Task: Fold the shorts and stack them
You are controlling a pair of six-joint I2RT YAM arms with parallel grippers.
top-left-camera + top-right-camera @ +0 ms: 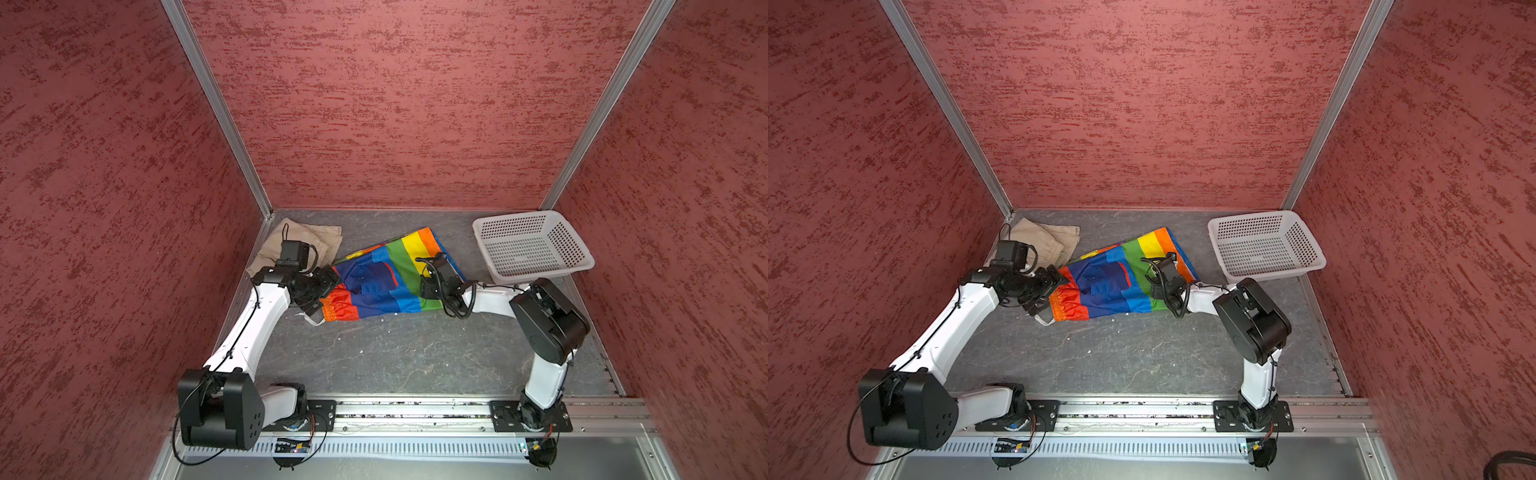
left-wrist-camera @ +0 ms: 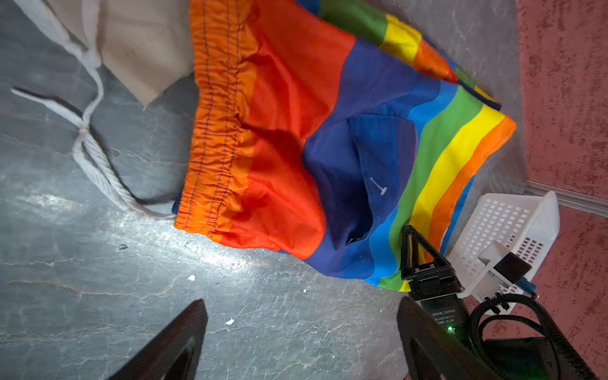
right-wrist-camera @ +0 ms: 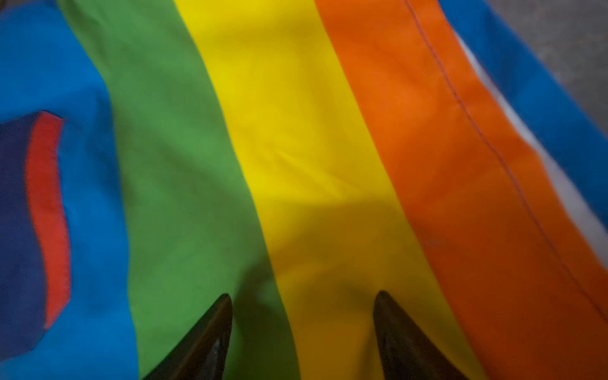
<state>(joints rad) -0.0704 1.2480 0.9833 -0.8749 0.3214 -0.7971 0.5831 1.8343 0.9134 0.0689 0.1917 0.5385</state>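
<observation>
Rainbow-striped nylon shorts (image 1: 386, 278) flat mid-table, waistband to the left, hems far-right; seemingly halved lengthwise, one leg over the other. White drawstring (image 2: 88, 138) trailing loose onto grey table (image 1: 415, 357) on the near-left. Khaki shorts (image 1: 307, 239) bundled in far-left corner, looks already folded; near edge just beside rainbow waistband, touching or not, cannot tell.

Left gripper (image 1: 326, 291) at waistband end, jaws spread wide, nothing between them in left wrist view. Right gripper (image 3: 302, 296) low over green and yellow stripes near hem end, jaws apart, cloth flat underneath, not pinched.

White basket (image 1: 536, 216) far right, apart from both pairs.

Progress guess: about halfway. Done: khaki fold, first rainbow fold. Left: crosswise fold, hem end over to waistband, then stacking onto khaki pair. Risk: slippery fabric sliding open, drawstring dragging.
</observation>
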